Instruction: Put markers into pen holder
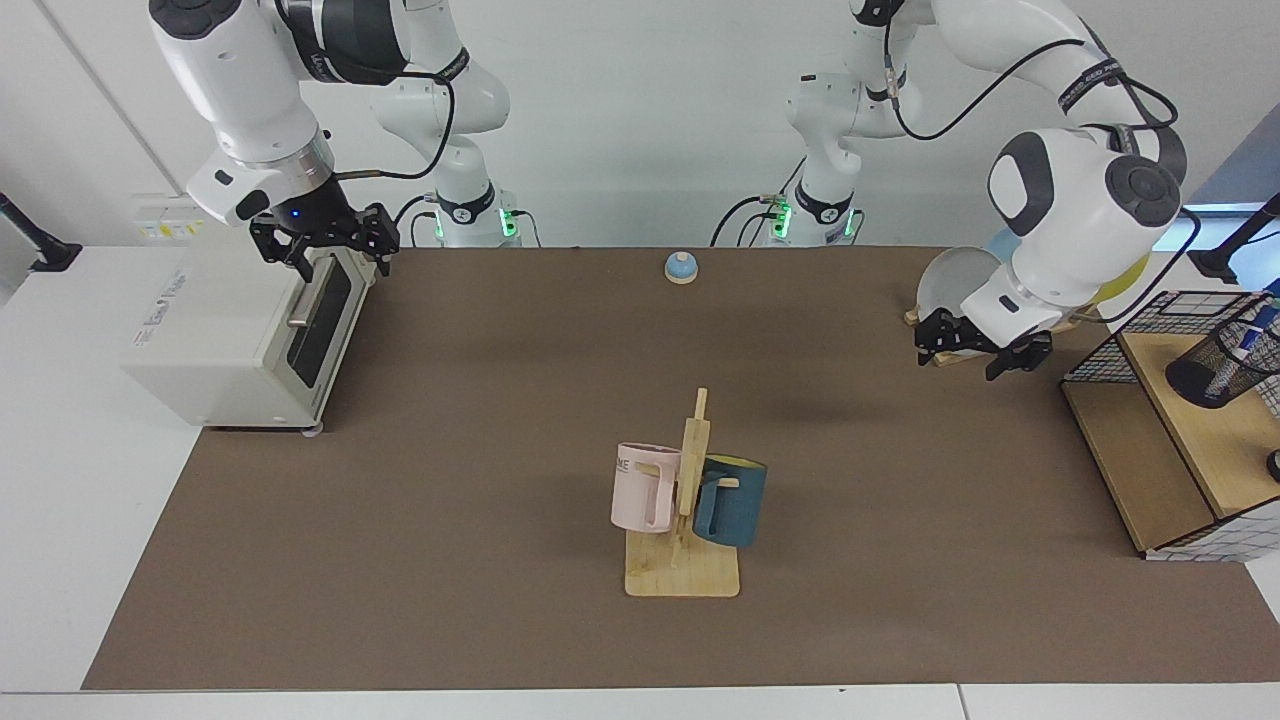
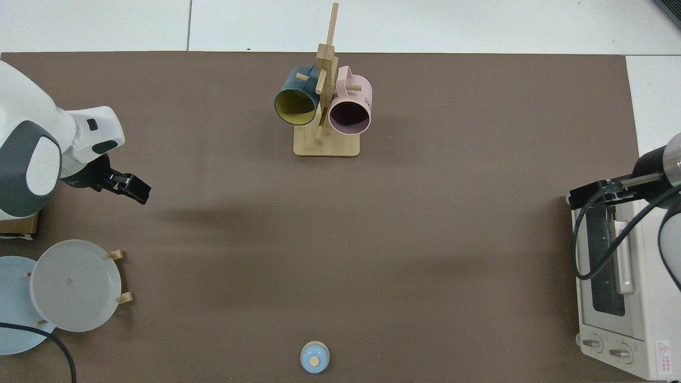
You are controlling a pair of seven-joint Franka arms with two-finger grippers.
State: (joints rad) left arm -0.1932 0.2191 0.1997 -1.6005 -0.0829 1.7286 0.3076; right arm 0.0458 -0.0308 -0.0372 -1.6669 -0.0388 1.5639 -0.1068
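Now | left gripper (image 1: 983,350): jaws spread, empty, above mat | right gripper (image 1: 322,245): by toaster oven (image 1: 240,330), jaws unclear

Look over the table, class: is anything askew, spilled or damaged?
Nothing stands out: the pen holder at the facing view's right edge stands upright, with a marker in it. Nothing is spilled or visibly damaged. The mugs hang on their rack.
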